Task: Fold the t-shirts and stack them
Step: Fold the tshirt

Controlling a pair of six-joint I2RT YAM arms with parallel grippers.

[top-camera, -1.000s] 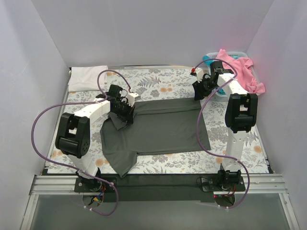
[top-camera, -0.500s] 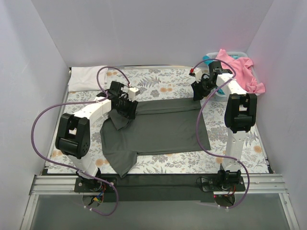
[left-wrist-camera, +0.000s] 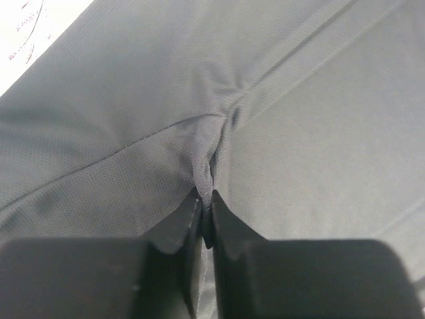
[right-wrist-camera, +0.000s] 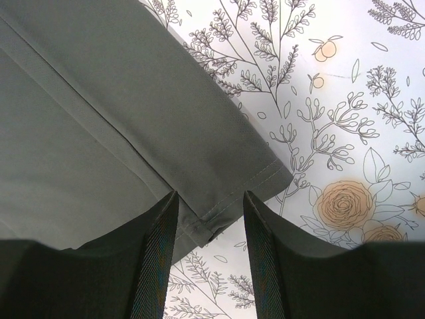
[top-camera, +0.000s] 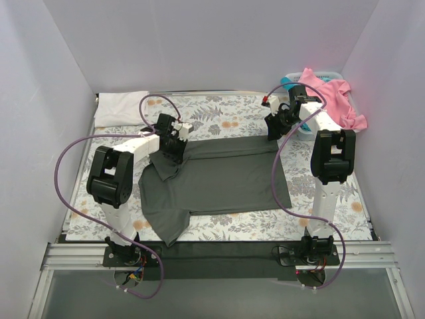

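The dark charcoal t-shirt (top-camera: pixel 222 178) lies spread out mid-table, one sleeve hanging toward the near left. My left gripper (top-camera: pixel 174 149) sits at its far left shoulder, shut on a raised pinch of charcoal cloth (left-wrist-camera: pixel 207 166). Over the shirt's far right corner my right gripper (top-camera: pixel 273 130) stands open, its fingers (right-wrist-camera: pixel 159 246) either side of the hem corner (right-wrist-camera: pixel 219 216). A folded white t-shirt (top-camera: pixel 121 106) rests at the far left. The pink t-shirt (top-camera: pixel 332 98) and a bit of teal t-shirt (top-camera: pixel 286 81) lie in the basket.
A white plastic basket (top-camera: pixel 307 130) stands at the far right corner behind the right arm. The floral table cloth (top-camera: pixel 226 113) covers the table. White walls close in the left, back and right sides. Purple cables loop off both arms.
The left gripper shifted slightly farther back, still shut on a pinch of the charcoal shirt. Its elbow swung right. The right arm stayed put.
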